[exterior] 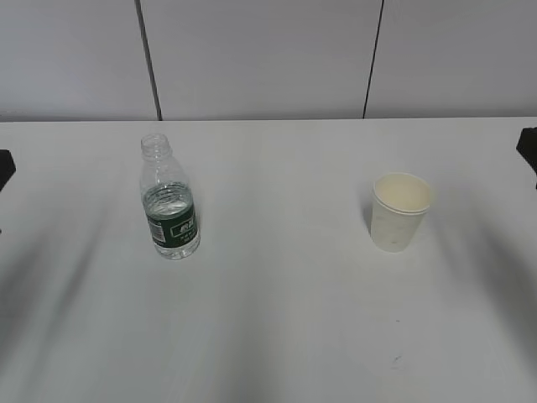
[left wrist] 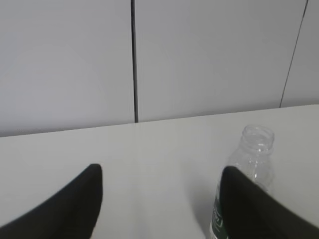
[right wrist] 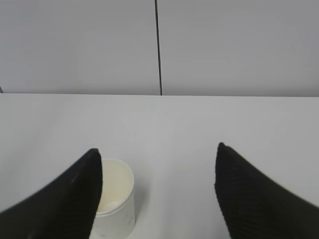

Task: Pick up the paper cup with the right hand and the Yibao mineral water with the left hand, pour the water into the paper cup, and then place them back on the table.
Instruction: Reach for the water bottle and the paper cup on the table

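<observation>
The Yibao mineral water bottle (exterior: pixel 170 207), clear, capless, with a dark green label, stands upright on the white table (exterior: pixel 277 319) at the left. The cream paper cup (exterior: pixel 399 211) stands upright at the right. In the left wrist view my left gripper (left wrist: pixel 160 172) is open and empty; the bottle (left wrist: pixel 254 159) stands beyond it, partly behind the right finger. In the right wrist view my right gripper (right wrist: pixel 157 154) is open and empty; the cup (right wrist: pixel 117 199) stands partly behind the left finger. In the exterior view only dark slivers of the arms show at the edges.
A grey panelled wall (exterior: pixel 268 59) with dark vertical seams rises behind the table's far edge. A dark arm part (exterior: pixel 529 151) pokes in at the right edge and another (exterior: pixel 4 168) at the left edge. A tiny dark speck (exterior: pixel 394 361) lies on the tabletop.
</observation>
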You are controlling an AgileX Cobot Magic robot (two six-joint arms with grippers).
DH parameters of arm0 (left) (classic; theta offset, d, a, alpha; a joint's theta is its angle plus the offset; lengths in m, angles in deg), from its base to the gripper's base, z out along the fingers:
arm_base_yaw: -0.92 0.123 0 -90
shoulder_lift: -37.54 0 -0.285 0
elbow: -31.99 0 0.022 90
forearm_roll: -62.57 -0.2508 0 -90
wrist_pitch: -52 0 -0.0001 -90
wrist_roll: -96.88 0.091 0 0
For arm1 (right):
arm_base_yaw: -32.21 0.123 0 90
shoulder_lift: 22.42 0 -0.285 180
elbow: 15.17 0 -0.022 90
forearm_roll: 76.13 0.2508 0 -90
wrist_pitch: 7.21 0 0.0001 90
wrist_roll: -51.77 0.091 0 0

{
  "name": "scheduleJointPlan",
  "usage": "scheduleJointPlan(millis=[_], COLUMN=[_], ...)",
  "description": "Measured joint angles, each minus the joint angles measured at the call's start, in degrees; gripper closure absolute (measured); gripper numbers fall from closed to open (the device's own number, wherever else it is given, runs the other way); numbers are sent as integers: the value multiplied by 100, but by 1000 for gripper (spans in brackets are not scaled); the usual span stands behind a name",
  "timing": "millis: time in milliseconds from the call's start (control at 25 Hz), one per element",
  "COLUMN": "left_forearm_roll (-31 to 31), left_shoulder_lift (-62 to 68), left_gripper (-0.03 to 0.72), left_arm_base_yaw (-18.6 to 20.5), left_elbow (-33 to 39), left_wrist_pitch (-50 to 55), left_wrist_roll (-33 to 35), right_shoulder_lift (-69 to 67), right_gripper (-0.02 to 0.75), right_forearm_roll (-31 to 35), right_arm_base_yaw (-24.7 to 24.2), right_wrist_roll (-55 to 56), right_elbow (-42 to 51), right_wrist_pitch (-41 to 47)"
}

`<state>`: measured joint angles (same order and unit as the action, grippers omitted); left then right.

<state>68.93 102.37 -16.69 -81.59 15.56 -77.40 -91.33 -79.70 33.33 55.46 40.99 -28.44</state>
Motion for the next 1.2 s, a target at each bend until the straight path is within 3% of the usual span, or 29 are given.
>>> scheduleJointPlan(millis=[440,720,1200], left_forearm_roll=[-776,-900,-1067], left_shoulder_lift=[2486,3570,3756], left_gripper=[230,230,230], left_arm_base_yaw=[-31,-31,-31], left_elbow=[15,-14,-31], left_wrist_pitch=[-2628,-2836,-2872], left_wrist_roll=[-305,-310,-322], right_shoulder_lift=[-1893,-3135,-4310], right_gripper=[186,186,186], right_forearm_roll=[-817,-1008,-975], right_arm_base_yaw=[0,0,0], right_wrist_roll=[567,583,583], right_elbow=[449,470,470], right_wrist_pitch=[-2585,-4164,-4387])
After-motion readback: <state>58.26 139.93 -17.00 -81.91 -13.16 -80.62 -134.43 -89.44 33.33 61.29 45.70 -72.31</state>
